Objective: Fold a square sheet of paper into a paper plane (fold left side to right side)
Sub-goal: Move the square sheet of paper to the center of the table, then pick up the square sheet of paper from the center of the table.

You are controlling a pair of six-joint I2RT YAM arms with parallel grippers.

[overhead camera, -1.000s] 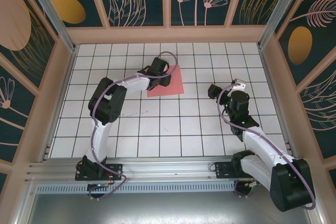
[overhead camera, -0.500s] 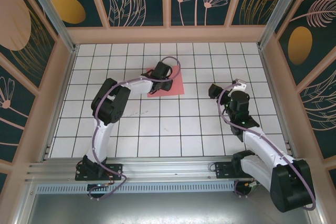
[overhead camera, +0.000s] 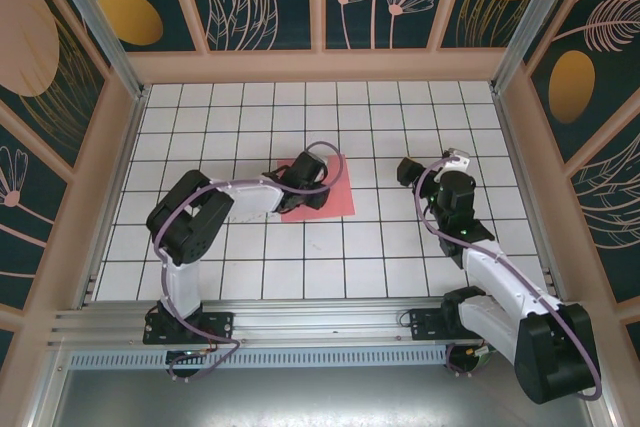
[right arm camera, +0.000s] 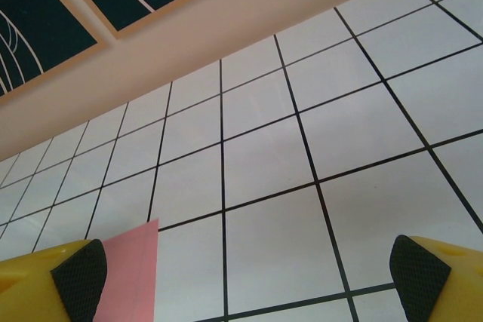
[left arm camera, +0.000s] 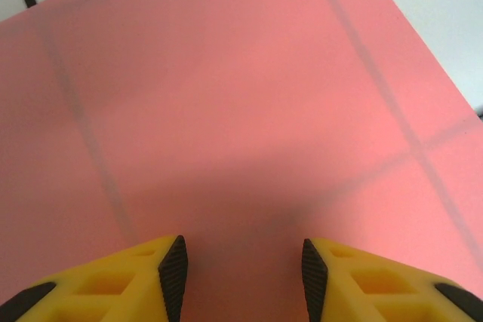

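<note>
Hanging over pink sheet [left arm camera: 241, 111], left fingers [left arm camera: 172, 273] part-open; right fingers [right arm camera: 79, 269] wide above grid table [right arm camera: 264, 164].

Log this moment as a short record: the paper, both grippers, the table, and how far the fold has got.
paper: square sheet of paper, pink-red, lying flat, no crease seen
left arm: left gripper close over the sheet, jaws apart, nothing between them
right arm: right gripper right of the sheet, clear of it, jaws wide, empty
surface: table, white grid tiles
fold: not yet begun
</note>
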